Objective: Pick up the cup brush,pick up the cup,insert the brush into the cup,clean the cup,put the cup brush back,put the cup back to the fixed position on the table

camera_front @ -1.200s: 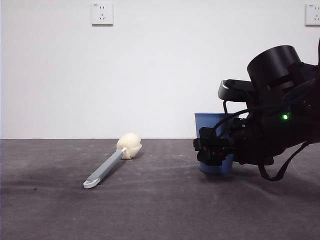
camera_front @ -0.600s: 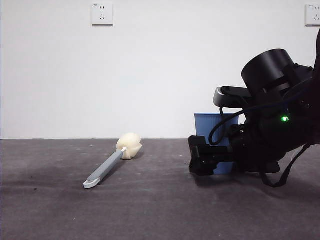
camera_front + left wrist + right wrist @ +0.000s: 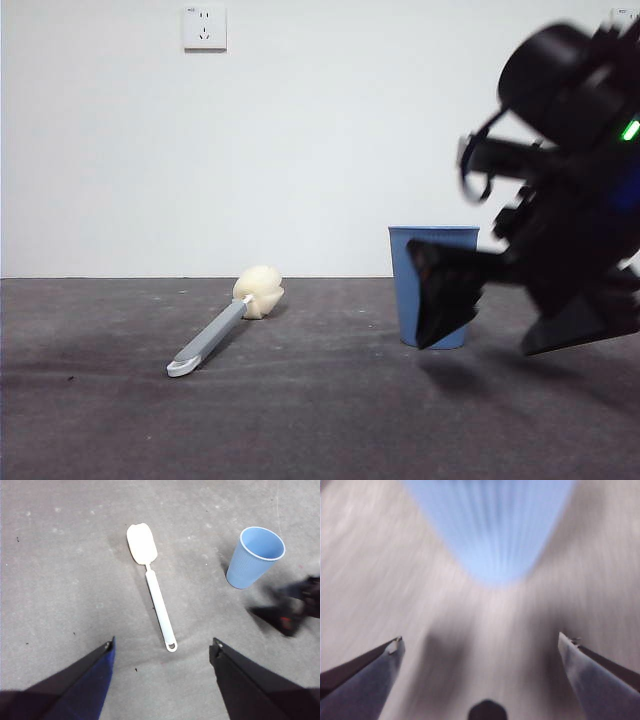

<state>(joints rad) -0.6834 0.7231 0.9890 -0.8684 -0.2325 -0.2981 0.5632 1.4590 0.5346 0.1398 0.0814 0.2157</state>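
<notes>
between the wide-spread jaws of the right gripper (image 3: 480, 645) nothing is held; its wrist view is smeared by motion blur, with the ribbed blue wall of the cup (image 3: 492, 527) ahead of the tips and apart from them. from the front, this gripper (image 3: 450, 300) is a big dark blurred shape at the right, its black tip overlapping the cup (image 3: 420, 270) in the picture, though contact cannot be judged. the cup stands upright on the table (image 3: 300, 420), mouth up, with nothing inside that can be seen.

the left gripper (image 3: 162, 645) hangs high above the table with its jaws also spread wide and nothing between them. below it lies the cup brush (image 3: 152, 587), flat on the table, cream sponge head at the far end and white looped end nearest the jaws. the cup (image 3: 255, 555) stands well apart from the brush, to one side of it.

judged from this, the brush is back on the table and the cup has just been set down and let go, so the task is at its end. the next move calls for both arms to withdraw, leaving the brush and the cup where they are, gently enough not to tip the light plastic.
</notes>
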